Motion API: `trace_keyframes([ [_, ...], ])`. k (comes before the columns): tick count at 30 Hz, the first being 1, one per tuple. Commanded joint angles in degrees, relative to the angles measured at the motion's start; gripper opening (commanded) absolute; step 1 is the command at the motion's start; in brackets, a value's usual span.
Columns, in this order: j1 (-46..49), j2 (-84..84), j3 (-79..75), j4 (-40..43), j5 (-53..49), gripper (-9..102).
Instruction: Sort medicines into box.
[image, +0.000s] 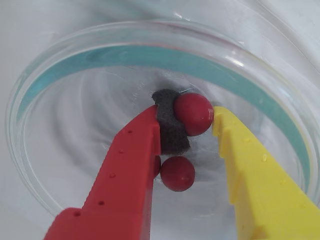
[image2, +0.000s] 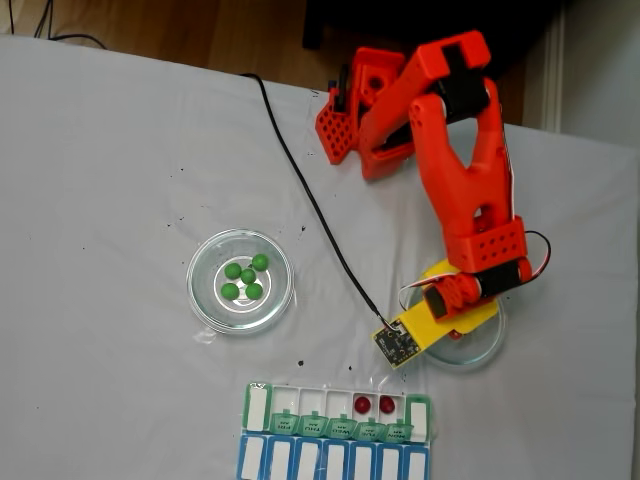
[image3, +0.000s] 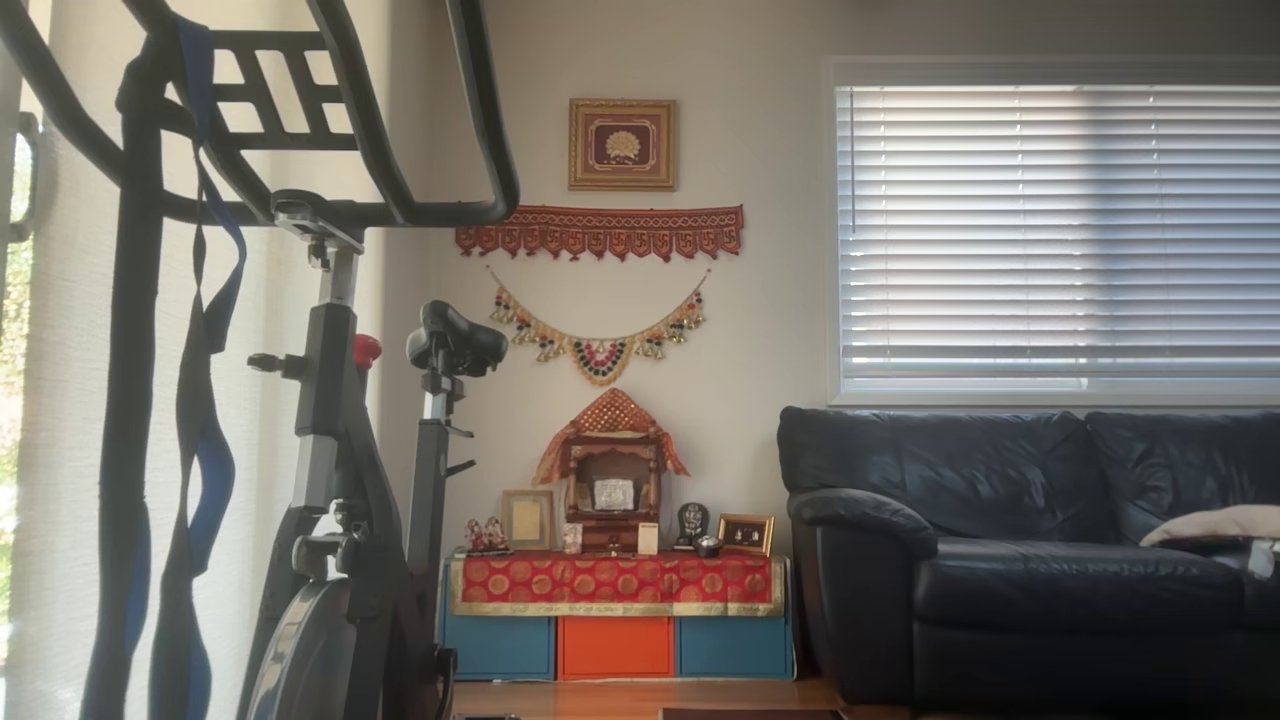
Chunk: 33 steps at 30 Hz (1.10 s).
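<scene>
In the wrist view my gripper (image: 187, 111) is down inside a clear glass dish (image: 65, 165). It is shut on a dark red medicine ball (image: 194, 114), which is pinched between the grey foam pad on the red finger (image: 130, 165) and the tip of the yellow finger (image: 250, 170). A second red ball (image: 177, 173) lies loose between the fingers, and a sliver of a third shows behind the red finger. In the fixed view the gripper (image2: 452, 330) sits over the right dish (image2: 490, 345). The green-lidded box (image2: 300, 402) holds two red balls (image2: 375, 404).
Several green balls (image2: 245, 278) lie in the left glass dish (image2: 205, 300). A blue-lidded row (image2: 330, 462) sits right below the box. A black cable (image2: 310, 210) runs across the white tablecloth to the wrist. The other view faces a room with an exercise bike (image3: 340, 480) and a sofa (image3: 1030, 550).
</scene>
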Motion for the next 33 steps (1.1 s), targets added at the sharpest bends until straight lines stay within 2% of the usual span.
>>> trace_keyframes([
  [1,0.6,1.5,0.3,-0.4,-0.7,4],
  [15,0.8,2.9,0.5,-0.3,-0.6,1],
  [33,1.6,17.7,-5.0,7.6,2.7,1],
])
